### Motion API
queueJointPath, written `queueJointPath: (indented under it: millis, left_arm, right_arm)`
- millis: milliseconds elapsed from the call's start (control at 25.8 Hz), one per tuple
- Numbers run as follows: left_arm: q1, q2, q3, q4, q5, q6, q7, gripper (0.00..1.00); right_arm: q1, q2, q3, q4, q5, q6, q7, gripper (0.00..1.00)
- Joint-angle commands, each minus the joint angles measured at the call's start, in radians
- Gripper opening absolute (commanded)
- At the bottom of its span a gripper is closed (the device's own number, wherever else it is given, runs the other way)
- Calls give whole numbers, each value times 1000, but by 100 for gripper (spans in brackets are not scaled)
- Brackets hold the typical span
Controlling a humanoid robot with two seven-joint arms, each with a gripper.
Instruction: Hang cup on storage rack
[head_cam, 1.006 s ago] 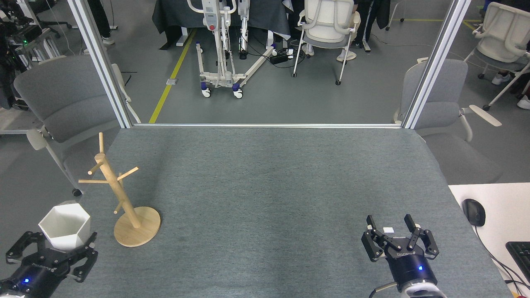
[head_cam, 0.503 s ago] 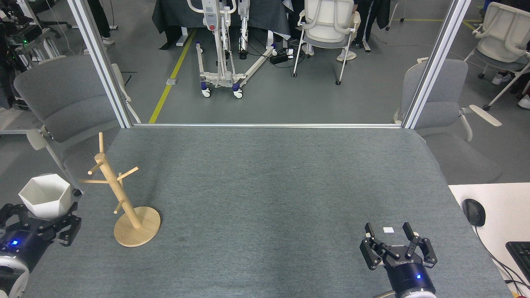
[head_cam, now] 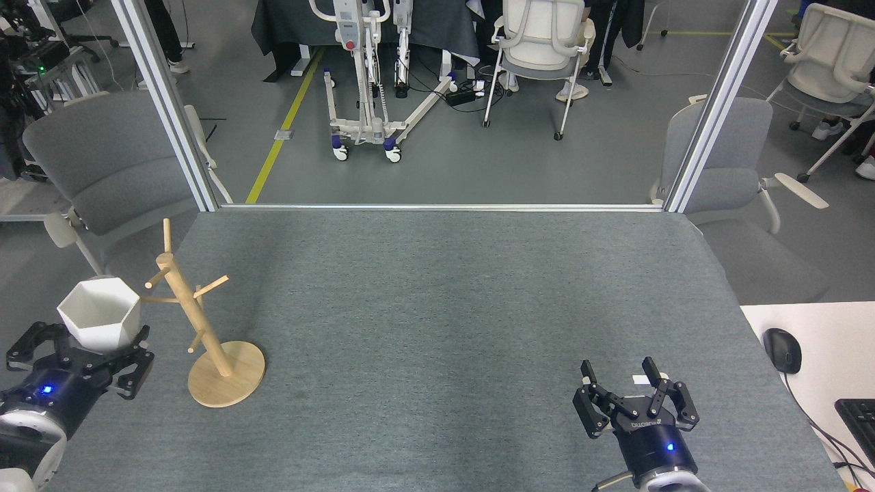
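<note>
The white hexagonal cup [head_cam: 100, 319] is held up at the left of the head view, rim facing me, with my left gripper [head_cam: 89, 342] shut on its lower part. Its handle is hidden. The cup's right edge is right beside the tip of a left-pointing peg of the wooden storage rack [head_cam: 193, 321], which stands on its round base near the table's left edge. My right gripper [head_cam: 621, 376] hovers open and empty near the front right of the table.
A small white tag [head_cam: 640, 379] lies on the grey table mat [head_cam: 444, 301] between the right fingers. Grey chairs stand off both table sides. A mouse [head_cam: 782, 350] and keyboard [head_cam: 858, 418] sit on the white desk at right.
My left gripper carried the cup up and left, then back right until it sits beside the rack's left peg. My right gripper drifted left and slightly toward the front edge.
</note>
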Motion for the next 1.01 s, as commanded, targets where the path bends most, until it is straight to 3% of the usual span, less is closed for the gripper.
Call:
queueJointPath:
  millis: [0, 271, 426, 581, 813, 852, 929, 968]
  left_arm:
    - [-4, -3, -27, -4, -31, 6, -1, 0]
    - [-13, -6, -42, -4, -48, 6, -1, 0]
    - [-12, -3, -47, -4, -51, -4, -1, 0]
    - [-9, 0, -79, -4, -52, -4, -1, 0]
    - [-7, -3, -95, -3, -52, -1, -1, 0]
    - [-9, -5, -93, -3, -52, -1, -1, 6]
    - [-9, -6, -95, -1, -54, 9, 1, 38]
    - [-9, -6, -93, 1, -52, 10, 2, 47]
  right_arm:
    - [23, 1, 29, -42, 1, 2, 5, 99]
    - [42, 9, 86, -72, 6, 2, 8, 99]
    - [-9, 10, 81, -69, 2, 20, 11, 99]
    - [-7, 15, 81, -67, 1, 69, 12, 99]
    - [-7, 15, 81, -7, -1, 97, 12, 99]
    - [-7, 12, 81, -12, 1, 97, 12, 99]
    - [-15, 0, 81, -10, -1, 97, 11, 99]
    - [-18, -2, 81, -10, -1, 97, 12, 99]
